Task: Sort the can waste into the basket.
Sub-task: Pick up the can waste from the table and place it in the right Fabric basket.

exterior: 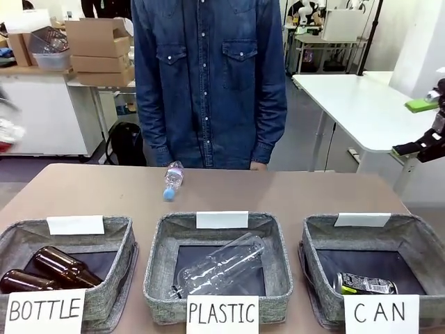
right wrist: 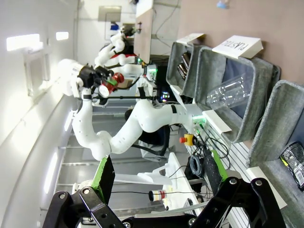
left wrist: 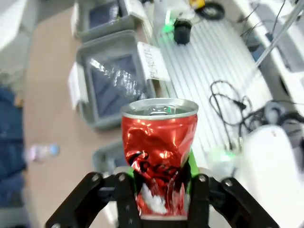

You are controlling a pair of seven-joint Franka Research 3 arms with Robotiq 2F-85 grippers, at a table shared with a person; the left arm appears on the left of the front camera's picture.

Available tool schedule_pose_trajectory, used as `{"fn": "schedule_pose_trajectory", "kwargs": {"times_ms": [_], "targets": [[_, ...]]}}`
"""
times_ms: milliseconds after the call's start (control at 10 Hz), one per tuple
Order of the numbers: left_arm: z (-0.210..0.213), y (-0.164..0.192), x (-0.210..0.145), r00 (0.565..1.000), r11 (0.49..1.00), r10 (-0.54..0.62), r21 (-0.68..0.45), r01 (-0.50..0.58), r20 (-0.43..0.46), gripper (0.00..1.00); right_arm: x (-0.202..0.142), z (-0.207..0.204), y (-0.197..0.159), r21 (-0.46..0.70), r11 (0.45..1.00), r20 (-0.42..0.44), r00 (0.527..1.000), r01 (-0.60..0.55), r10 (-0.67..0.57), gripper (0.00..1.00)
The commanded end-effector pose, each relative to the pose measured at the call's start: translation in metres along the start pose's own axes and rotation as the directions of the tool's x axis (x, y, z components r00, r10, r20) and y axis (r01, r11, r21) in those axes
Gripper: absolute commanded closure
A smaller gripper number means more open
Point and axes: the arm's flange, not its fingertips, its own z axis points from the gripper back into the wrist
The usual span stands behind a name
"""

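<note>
A dented red can [left wrist: 159,142] with a silver top stands upright between the green pads of my left gripper [left wrist: 161,190], which is shut on it high above the table. From the right wrist view, that same red can [right wrist: 116,78] is a small spot far off at the left arm's tip. The black can [exterior: 365,284] lies on its side in the grey basket signed CAN [exterior: 417,233] at the front right. My right gripper [exterior: 417,127] hangs open off the table's right edge, and in its own view the right gripper [right wrist: 159,175] has nothing between its fingers.
The PLASTIC basket [exterior: 160,243] holds a clear bottle [exterior: 222,268]. Brown bottles [exterior: 49,268] lie in the BOTTLE basket [exterior: 128,240]. A small clear bottle with a blue cap [exterior: 172,179] lies on the table in front of a person in a denim shirt [exterior: 208,76].
</note>
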Motion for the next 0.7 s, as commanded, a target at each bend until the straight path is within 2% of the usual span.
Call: {"fn": "schedule_pose_trajectory", "kwargs": {"times_ms": [0,100,200,300,400,600], "targets": [[-0.065,0.039,0.041,1.000,1.000,-0.030,-0.008,0.030,-0.003,0.63,-0.019,0.032,0.016,-0.038,0.999,-0.019,1.000,-0.017,0.016,0.00],[-0.101,0.055,0.070,1.000,0.999,0.003,-0.038,-0.004,-0.024,0.63,-0.038,0.065,0.020,-0.043,0.999,-0.016,1.000,-0.008,0.007,0.00],[-0.138,0.074,0.105,0.987,0.985,0.160,-0.075,-0.158,0.017,0.63,-0.059,0.100,0.016,-0.059,0.998,0.021,1.000,0.002,-0.001,0.00],[-0.181,0.085,0.141,0.964,0.954,0.266,-0.143,-0.263,0.001,0.63,-0.084,0.138,0.006,-0.088,0.996,0.061,0.998,0.007,-0.001,0.00],[-0.217,0.092,0.169,0.947,0.932,0.320,-0.171,-0.321,-0.030,0.63,-0.104,0.165,-0.008,-0.118,0.993,0.085,0.996,0.026,-0.016,0.00],[-0.285,0.110,0.222,0.944,0.942,0.324,-0.067,-0.328,-0.067,0.63,-0.136,0.201,-0.034,-0.118,0.991,0.163,0.986,0.065,-0.046,0.00]]}}
